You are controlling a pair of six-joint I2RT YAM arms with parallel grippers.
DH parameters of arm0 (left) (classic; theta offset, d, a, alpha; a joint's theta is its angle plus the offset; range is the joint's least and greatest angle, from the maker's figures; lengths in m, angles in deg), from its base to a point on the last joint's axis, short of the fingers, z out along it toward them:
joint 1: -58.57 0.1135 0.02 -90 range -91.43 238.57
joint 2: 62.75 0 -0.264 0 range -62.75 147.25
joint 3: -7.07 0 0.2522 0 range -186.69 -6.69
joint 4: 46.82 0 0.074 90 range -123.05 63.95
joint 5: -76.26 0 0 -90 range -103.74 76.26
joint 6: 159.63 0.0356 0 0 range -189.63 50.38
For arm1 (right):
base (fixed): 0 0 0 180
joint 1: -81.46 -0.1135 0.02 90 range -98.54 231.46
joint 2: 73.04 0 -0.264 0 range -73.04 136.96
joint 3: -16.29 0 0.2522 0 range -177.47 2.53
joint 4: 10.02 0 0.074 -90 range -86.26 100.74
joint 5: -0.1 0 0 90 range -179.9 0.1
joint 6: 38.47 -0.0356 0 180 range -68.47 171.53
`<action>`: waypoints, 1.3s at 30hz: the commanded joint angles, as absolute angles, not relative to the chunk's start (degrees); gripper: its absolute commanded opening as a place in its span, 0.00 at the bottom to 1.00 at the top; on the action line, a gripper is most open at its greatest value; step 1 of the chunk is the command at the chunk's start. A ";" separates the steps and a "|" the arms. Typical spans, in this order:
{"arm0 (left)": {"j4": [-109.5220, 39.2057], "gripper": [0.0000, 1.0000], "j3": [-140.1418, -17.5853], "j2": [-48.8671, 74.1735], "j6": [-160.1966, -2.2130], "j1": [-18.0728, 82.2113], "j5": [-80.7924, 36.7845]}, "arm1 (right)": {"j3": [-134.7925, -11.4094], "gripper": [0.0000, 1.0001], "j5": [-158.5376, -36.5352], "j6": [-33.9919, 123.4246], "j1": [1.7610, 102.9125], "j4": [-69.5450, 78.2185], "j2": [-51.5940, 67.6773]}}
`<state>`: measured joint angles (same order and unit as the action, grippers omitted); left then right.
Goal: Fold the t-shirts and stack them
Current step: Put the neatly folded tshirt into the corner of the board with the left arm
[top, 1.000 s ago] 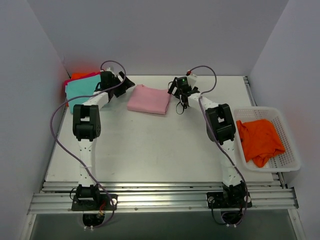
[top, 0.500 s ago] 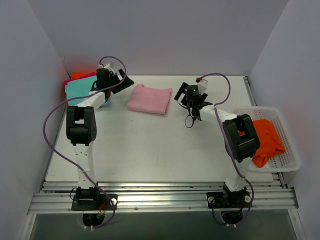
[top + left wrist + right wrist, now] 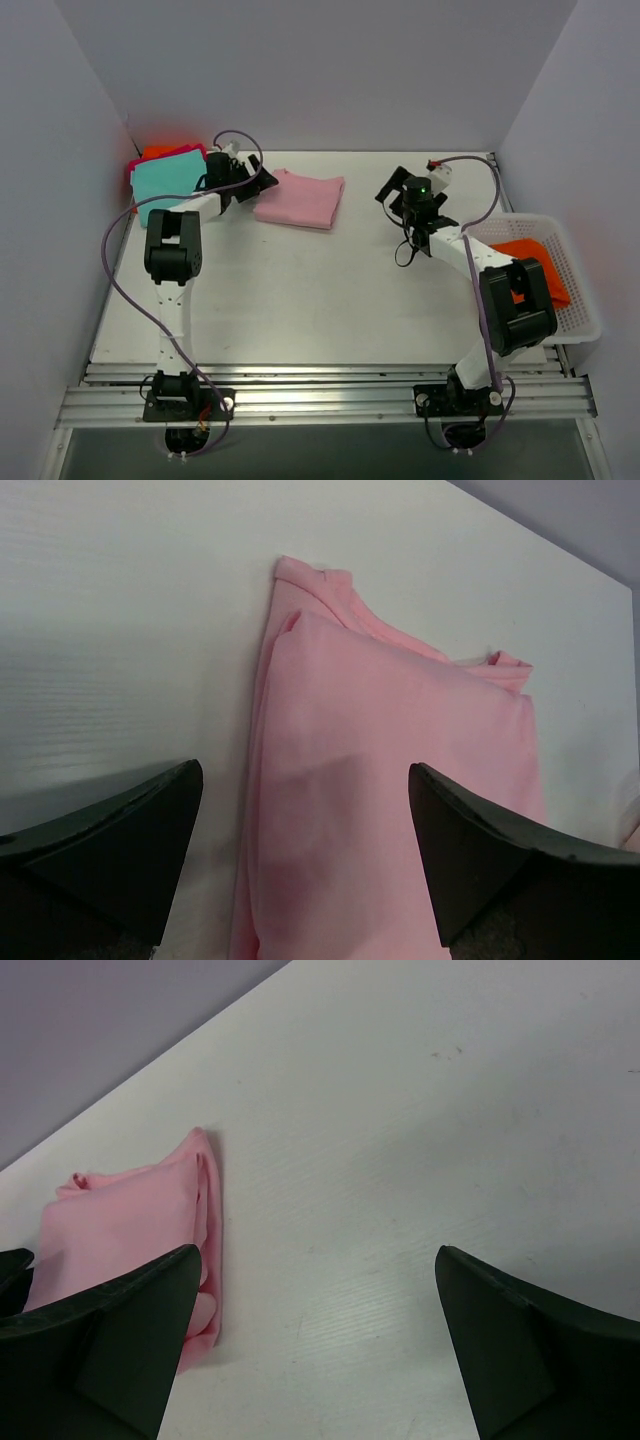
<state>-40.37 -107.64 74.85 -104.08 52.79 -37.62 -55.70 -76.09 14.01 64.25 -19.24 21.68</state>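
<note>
A folded pale pink t-shirt [image 3: 300,200] lies at the back middle of the table; it also shows in the left wrist view [image 3: 390,780] and the right wrist view [image 3: 120,1225]. My left gripper [image 3: 262,183] is open and empty at the shirt's left edge, its jaws wide apart over the cloth. My right gripper [image 3: 392,190] is open and empty over bare table to the right of the shirt. A stack of folded shirts, teal [image 3: 165,178] on top with magenta and orange edges under it, lies at the back left. An orange t-shirt [image 3: 535,270] lies crumpled in the basket.
A white mesh basket [image 3: 580,315] stands at the table's right edge. Grey walls close in the back and both sides. Purple cables loop from both arms.
My right gripper has drawn away from the pink shirt to the right. My left gripper has shifted slightly at the shirt's left edge. The pink shirt has not moved.
</note>
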 commanded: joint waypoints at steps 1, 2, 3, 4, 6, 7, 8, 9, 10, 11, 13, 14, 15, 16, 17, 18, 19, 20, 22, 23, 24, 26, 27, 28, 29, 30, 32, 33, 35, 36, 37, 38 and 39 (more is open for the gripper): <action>-38.59 0.94 -106.71 77.16 -103.64 49.44 -38.79 | -52.67 1.00 -76.53 13.56 66.95 -21.39 18.02; -38.24 0.94 -106.97 77.60 -103.64 48.91 -38.88 | -52.31 1.00 -76.88 13.56 67.48 -21.48 17.49; -37.63 0.94 -107.50 77.87 -103.64 48.38 -39.14 | -52.05 1.00 -77.15 13.56 67.92 -21.40 17.31; -37.54 0.94 -107.59 78.39 -103.90 47.42 -39.14 | -51.70 1.00 -77.41 13.48 68.36 -21.57 17.23; -37.54 0.94 -107.68 78.75 -103.90 46.62 -38.27 | -50.64 1.00 -78.38 13.39 69.68 -22.18 16.87; -37.28 0.95 -108.03 79.01 -103.99 46.27 -37.92 | -50.38 1.00 -78.82 13.30 70.12 -22.62 16.79; -36.58 0.98 -108.55 79.19 -103.90 45.74 -37.48 | -49.77 1.00 -79.26 13.04 70.91 -22.89 16.70; -35.79 0.99 -109.34 79.36 -103.73 45.56 -37.13 | -49.50 1.00 -80.04 13.03 71.35 -23.50 16.78; -35.17 0.90 -109.79 79.63 -103.64 45.39 -36.77 | -49.32 1.00 -80.49 12.86 71.70 -23.59 16.79; -33.42 0.63 -110.49 79.89 -103.46 45.04 -36.34 | -48.97 1.00 -81.01 12.77 72.49 -23.77 16.87; -30.79 0.20 -113.11 81.29 -103.20 44.86 -35.98 | -48.36 1.00 -82.07 12.60 73.20 -24.64 16.79; -29.20 0.03 -113.83 81.65 -102.85 44.68 -36.24 | -48.09 1.00 -82.51 12.25 73.99 -24.91 16.79; -28.75 0.02 -114.18 81.74 -102.33 44.51 -36.16 | -47.48 1.00 -83.56 12.16 74.34 -25.35 16.70; -27.88 0.02 -115.32 81.83 -101.97 44.25 -35.02 | -47.13 1.00 -84.00 11.98 74.78 -26.05 16.70; -25.87 0.02 -116.11 82.00 -101.53 43.72 -34.49 | -46.86 1.00 -84.44 11.72 75.13 -26.40 16.70; -24.89 0.02 -117.08 82.35 -100.49 43.54 -34.31 | -46.25 1.00 -84.88 11.63 75.83 -26.93 16.61; -23.92 0.02 -118.22 83.14 -99.95 43.28 -34.40 | -45.99 1.00 -85.41 11.45 76.10 -27.28 16.61; -22.61 0.02 -119.88 83.49 -99.69 43.10 -34.48 | -45.72 1.00 -85.67 11.45 76.36 -27.63 16.52; -21.98 0.02 -120.60 83.76 -99.33 42.84 -34.31 | -45.19 1.00 -86.55 11.10 76.98 -28.16 16.52; -22.07 0.02 -120.08 83.33 -99.33 42.84 -34.40 | -45.02 1.00 -86.82 11.10 76.98 -28.51 16.52; -22.07 0.02 -119.73 82.89 -99.25 43.01 -34.22 | -44.93 1.00 -86.99 10.93 77.07 -28.86 16.52; -21.63 0.02 -119.02 80.43 -98.72 43.19 -33.09 | -44.67 1.00 -87.78 10.75 77.24 -29.04 16.52; -21.11 0.02 -118.93 79.64 -98.02 43.36 -32.73 | -44.66 1.00 -87.87 10.84 77.16 -29.22 16.52; -20.41 0.02 -119.28 78.24 -97.58 43.80 -32.29 | -44.49 1.00 -88.13 10.66 77.16 -29.65 16.70; -18.66 0.02 -119.80 77.61 -97.14 44.06 -32.20 | -44.49 1.00 -88.40 10.57 77.24 -29.74 16.70; -17.51 0.02 -121.29 77.17 -96.44 44.41 -31.59 | -44.49 1.00 -88.66 10.57 77.24 -30.01 16.70; -14.96 0.02 -122.70 76.03 -95.91 45.38 -31.32 | -44.40 1.00 -89.01 10.40 77.33 -30.27 16.96; -14.34 0.02 -123.75 75.24 -95.56 45.65 -30.89 | -44.40 1.00 -89.10 10.40 77.33 -30.53 17.13; -12.15 0.02 -125.08 74.45 -95.12 46.26 -30.27 | -44.40 1.00 -89.28 10.40 77.42 -30.88 17.40; -11.18 0.02 -126.65 73.75 -94.33 46.44 -29.05 | -44.49 1.00 -89.28 10.40 77.51 -30.97 17.75; -9.17 0.02 -127.71 73.48 -93.89 46.53 -28.60 | -44.49 1.00 -89.28 10.31 77.60 -31.06 17.93; -8.37 0.02 -128.59 73.22 -93.45 46.61 -28.25 | -44.58 1.00 -89.28 10.22 77.77 -31.32 18.19; -7.57 0.02 -129.64 72.78 -92.92 46.79 -27.90 | -44.66 1.00 -91.02 10.22 77.86 -31.50 18.45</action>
